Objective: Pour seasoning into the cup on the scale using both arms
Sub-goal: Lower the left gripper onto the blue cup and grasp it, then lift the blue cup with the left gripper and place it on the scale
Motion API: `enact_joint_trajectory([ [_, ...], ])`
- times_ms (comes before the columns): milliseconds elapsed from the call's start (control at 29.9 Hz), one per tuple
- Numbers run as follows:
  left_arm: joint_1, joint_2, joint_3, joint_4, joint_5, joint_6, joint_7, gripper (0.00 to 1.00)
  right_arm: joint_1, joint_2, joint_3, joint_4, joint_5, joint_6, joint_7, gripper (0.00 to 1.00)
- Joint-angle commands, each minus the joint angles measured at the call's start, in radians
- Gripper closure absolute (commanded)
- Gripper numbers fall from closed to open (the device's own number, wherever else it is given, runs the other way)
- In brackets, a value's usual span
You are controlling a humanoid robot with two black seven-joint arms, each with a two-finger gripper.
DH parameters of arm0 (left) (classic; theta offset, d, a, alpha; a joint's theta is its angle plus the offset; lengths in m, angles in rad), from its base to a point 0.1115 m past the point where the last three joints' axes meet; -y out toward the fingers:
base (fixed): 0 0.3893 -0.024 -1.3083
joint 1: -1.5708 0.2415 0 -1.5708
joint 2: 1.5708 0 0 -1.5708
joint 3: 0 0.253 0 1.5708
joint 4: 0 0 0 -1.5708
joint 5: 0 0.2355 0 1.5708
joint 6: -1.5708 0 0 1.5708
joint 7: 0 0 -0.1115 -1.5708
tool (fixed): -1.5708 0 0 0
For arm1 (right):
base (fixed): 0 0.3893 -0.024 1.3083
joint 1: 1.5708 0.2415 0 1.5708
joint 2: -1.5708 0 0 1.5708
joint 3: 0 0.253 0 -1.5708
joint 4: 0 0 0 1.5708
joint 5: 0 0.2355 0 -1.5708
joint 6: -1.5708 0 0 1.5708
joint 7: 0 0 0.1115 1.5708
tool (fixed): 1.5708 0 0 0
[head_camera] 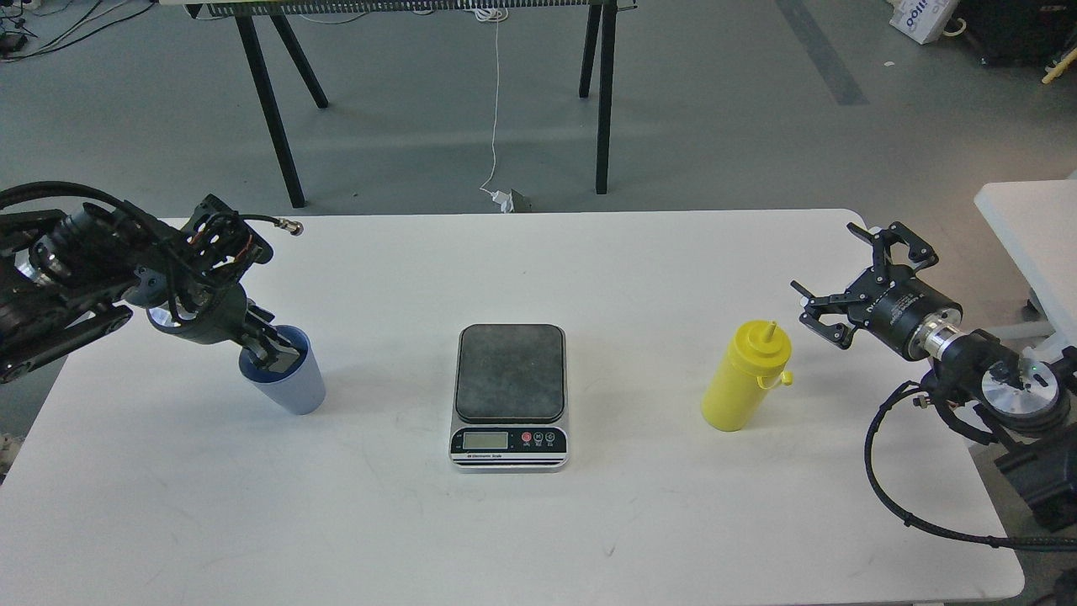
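The light blue cup (pixel 290 383) stands on the white table (pixel 538 522) at the left. My left gripper (pixel 271 352) reaches down at the cup's rim on its left side, with its dark fingers in and over the mouth; I cannot tell them apart well enough to see whether they grip. The scale (pixel 510 394) lies in the middle with nothing on its dark plate. The yellow seasoning bottle (pixel 745 379) stands upright at the right. My right gripper (pixel 823 256) is open and empty, up and to the right of the bottle, apart from it.
A black-legged table (pixel 278 126) stands on the floor behind. A white cable (pixel 495 126) hangs down to a plug on the floor. A second white table's edge (pixel 1031 227) is at the far right. My right arm's black cable (pixel 883 488) loops over the table's right edge.
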Motion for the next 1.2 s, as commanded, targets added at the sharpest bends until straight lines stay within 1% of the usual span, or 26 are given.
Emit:
enact_joint_trajectory([
  [0, 0.000, -0.008, 0.000, 0.000, 0.000, 0.000, 0.000, 0.58, 0.000, 0.000, 0.000, -0.002, 0.000, 0.000, 0.000, 0.00],
  [268, 0.006, -0.010, 0.003, 0.000, -0.005, 0.000, 0.000, 0.75, -0.005, 0.000, 0.000, -0.005, 0.000, 0.000, 0.000, 0.00],
  [435, 0.008, -0.008, 0.007, 0.000, -0.005, 0.000, 0.000, 0.84, -0.006, 0.000, 0.000, -0.005, 0.000, 0.000, 0.000, 0.00],
  [669, 0.008, -0.007, 0.020, 0.002, -0.005, 0.000, 0.000, 0.87, -0.006, 0.000, 0.000, -0.005, 0.000, 0.000, 0.000, 0.00],
  [702, 0.008, -0.007, 0.020, 0.002, -0.005, 0.000, 0.000, 0.88, -0.006, 0.000, 0.000, -0.005, 0.000, 0.000, 0.000, 0.00],
  [736, 0.006, -0.007, 0.020, 0.002, -0.006, 0.000, 0.000, 0.94, -0.006, 0.000, 0.000, -0.005, 0.000, 0.000, 0.003, 0.00],
  [836, 0.002, -0.005, 0.020, 0.002, -0.006, 0.000, 0.000, 0.97, -0.006, 0.000, 0.000, -0.005, 0.000, 0.000, 0.006, 0.00],
  [970, -0.009, 0.006, 0.020, 0.002, -0.005, 0.000, 0.000, 0.98, -0.006, 0.003, 0.000, -0.005, 0.000, 0.000, 0.006, 0.00],
  [1171, -0.057, 0.027, 0.004, -0.012, -0.018, 0.000, 0.000, 0.98, -0.008, 0.008, 0.000, -0.005, 0.000, 0.000, 0.009, 0.00],
])
